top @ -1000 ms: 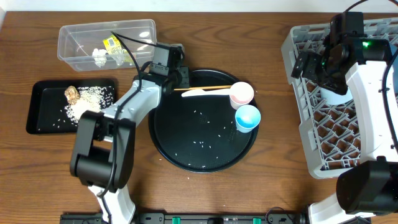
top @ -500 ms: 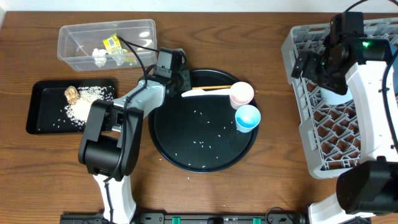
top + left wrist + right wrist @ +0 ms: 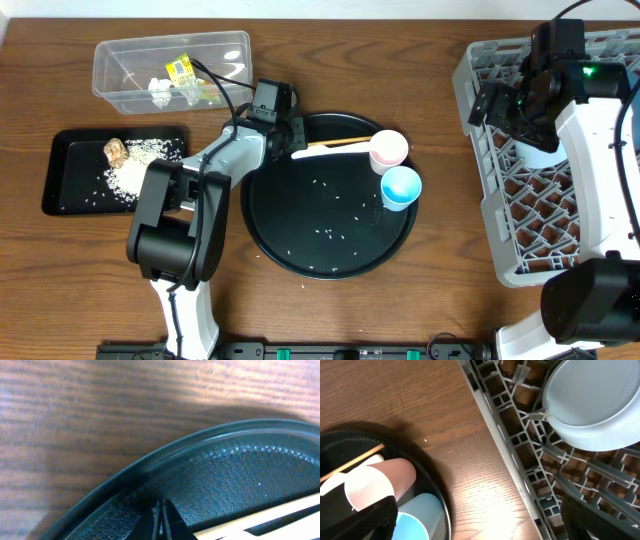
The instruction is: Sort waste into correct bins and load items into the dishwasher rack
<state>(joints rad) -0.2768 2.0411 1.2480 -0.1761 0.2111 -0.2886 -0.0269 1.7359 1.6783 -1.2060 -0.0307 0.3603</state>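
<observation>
1. Far left of the table (image 3: 60, 280): the black tray (image 3: 62, 195) lies flat. It holds a heap of rice (image 3: 130, 172) and the brown lump (image 3: 114, 150). The lump sits at the upper edge of the heap, touching it.

2. Behind the black tray and slightly right: the tub (image 3: 112, 55). Inside it lie the wrapper (image 3: 181, 72) and the tissue (image 3: 158, 93), just beside each other.

3. Left gripper (image 3: 161, 517): positioned at the upper-left rim of the round tray (image 3: 247, 205), tips low over the rim's inner slope. The jaws are clenched together. The near ends of the stick (image 3: 340, 142) and the spoon (image 3: 325, 151) lie just beside the tips. Whether the jaws pinch either one cannot be told.

4. Round tray, centre of the table: loose rice grains are scattered across its floor. The stick and spoon lie side by side along its upper part, running toward the pink cup (image 3: 389, 150). The blue cup (image 3: 398, 188) stands just beside the pink cup, on the side nearer the robot. Both cups are at the right edge of the round tray, mouths visible from above.

5. Right side: the rack (image 3: 482, 190) sits well apart from the round tray, with bare table between them.

6. Right gripper (image 3: 480, 522): hovers over the left wall of the rack. The jaws are released, spread wide, grasping nothing.

7. White bowl (image 3: 590, 405): rests inside the rack near the left wall, tilted on the lattice. From overhead it is partly hidden by the right arm.
</observation>
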